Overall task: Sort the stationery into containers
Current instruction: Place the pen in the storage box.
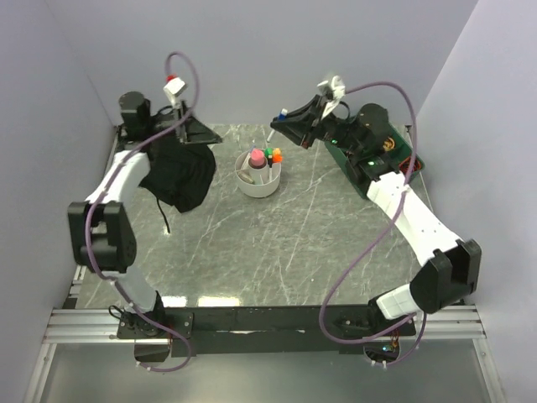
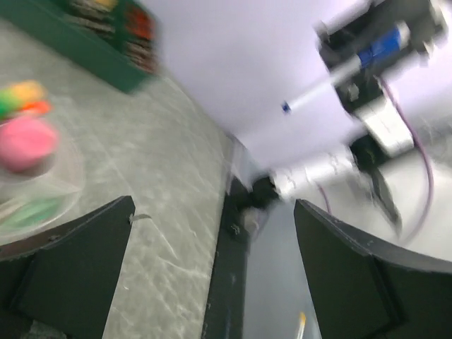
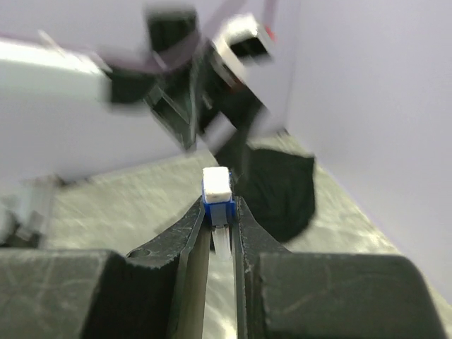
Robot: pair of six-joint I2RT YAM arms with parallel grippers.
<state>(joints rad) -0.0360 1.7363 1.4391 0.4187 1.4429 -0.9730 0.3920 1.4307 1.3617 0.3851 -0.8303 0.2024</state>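
Observation:
A round white bowl (image 1: 258, 183) with dividers stands mid-table and holds a pink-capped bottle (image 1: 256, 159), a green highlighter (image 1: 268, 154) and an orange highlighter (image 1: 276, 156). My right gripper (image 1: 288, 122) hangs above the table behind the bowl, shut on a white pen with a blue part (image 1: 280, 117). The right wrist view shows the pen (image 3: 217, 187) pinched between the right gripper's (image 3: 219, 206) jaws. The floppy black bag (image 1: 178, 178) lies at the back left. My left gripper (image 1: 193, 130) is open in the air above the table. In the left wrist view, nothing lies in the left gripper (image 2: 213, 205).
A green box (image 1: 362, 168) of other items sits at the back right under my right arm, and also shows in the left wrist view (image 2: 92, 42). Walls close in the back and both sides. Purple cables loop over both arms.

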